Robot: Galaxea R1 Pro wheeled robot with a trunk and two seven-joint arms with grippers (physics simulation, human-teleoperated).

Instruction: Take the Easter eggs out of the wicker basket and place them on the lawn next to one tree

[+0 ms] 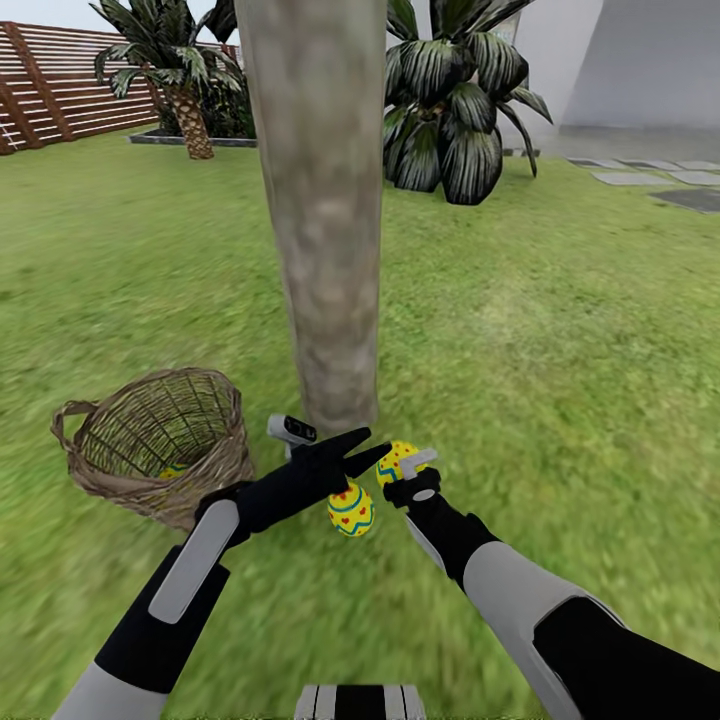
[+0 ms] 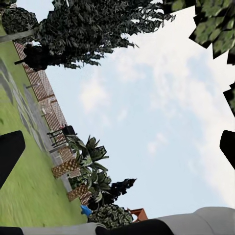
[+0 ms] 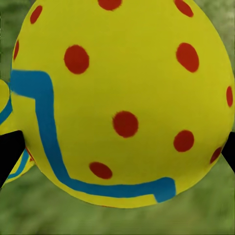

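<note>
Egg one (image 1: pixel 399 461), yellow with red dots and a blue band, sits at the tip of the right pincer (image 1: pixel 403 472), just near of the tree trunk's (image 1: pixel 322 200) base. In the right wrist view this egg (image 3: pixel 122 98) lies between the two dark fingertips (image 3: pixel 10 154) at the frame's edges, close against both; actual clamping contact cannot be confirmed. A sliver of a second egg (image 3: pixel 4 105) shows beside it.

Egg two (image 1: pixel 351 509) lies on the lawn (image 1: pixel 560 340) just left and near of egg one, directly under the left arm's fingers, apparently not held.

Egg three (image 1: pixel 172 469) is partly visible through the weave, low inside the wicker basket (image 1: pixel 155 445). The basket tilts, its mouth facing left and upward, its loop handle on the left rim. It stands left of the trunk, near it but apart.

Left pincer (image 1: pixel 355 451): fingers spread apart, nothing between them, reaching right over egg two toward egg one. In its wrist view the fingertips (image 2: pixel 10 154) stand wide, with sky and foliage beyond.

Open grass extends right of the trunk and near the arms. Far left stands a slatted fence (image 1: pixel 60 90) and a palm (image 1: pixel 175 70); far right, a broad-leaved plant (image 1: pixel 455 100), grey paving stones (image 1: pixel 650 175) and a white wall (image 1: pixel 640 60).
</note>
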